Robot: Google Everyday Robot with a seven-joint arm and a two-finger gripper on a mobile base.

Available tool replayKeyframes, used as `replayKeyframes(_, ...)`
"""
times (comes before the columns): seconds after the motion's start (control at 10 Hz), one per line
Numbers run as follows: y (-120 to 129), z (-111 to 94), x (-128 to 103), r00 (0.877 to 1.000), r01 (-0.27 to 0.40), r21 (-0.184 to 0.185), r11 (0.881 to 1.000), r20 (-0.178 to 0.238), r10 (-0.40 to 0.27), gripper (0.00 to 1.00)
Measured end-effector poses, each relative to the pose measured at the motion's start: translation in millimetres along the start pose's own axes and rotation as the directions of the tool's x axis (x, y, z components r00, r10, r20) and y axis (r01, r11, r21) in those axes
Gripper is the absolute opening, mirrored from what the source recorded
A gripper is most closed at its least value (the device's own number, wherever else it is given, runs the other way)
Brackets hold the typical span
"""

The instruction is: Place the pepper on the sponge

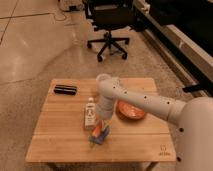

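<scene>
Lying on the light-blue sponge (pixel 100 139), the slim orange pepper (pixel 97 131) sits under the gripper (pixel 104 123); grip state unclear.

The gripper (pixel 103 124) over the sponge (pixel 100 139) is largely hidden behind the arm (pixel 145 102), and the pepper (pixel 96 132) is blurred.

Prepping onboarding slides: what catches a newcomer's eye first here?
The white arm stretched from the picture's right over the wooden table, its pincer down at the pepper and blue sponge near the front edge. Then the orange dish beside it and the black chair behind.
</scene>
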Motion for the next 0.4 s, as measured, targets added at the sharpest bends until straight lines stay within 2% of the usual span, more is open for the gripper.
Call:
replayKeyframes(0.2,1,-1,1,1.0,0.0,-0.006,1.0,0.007,0.0,0.68)
replayKeyframes(0.4,1,-10,2,1.0,0.016,-0.012,1.0,0.0,-0.016,0.68)
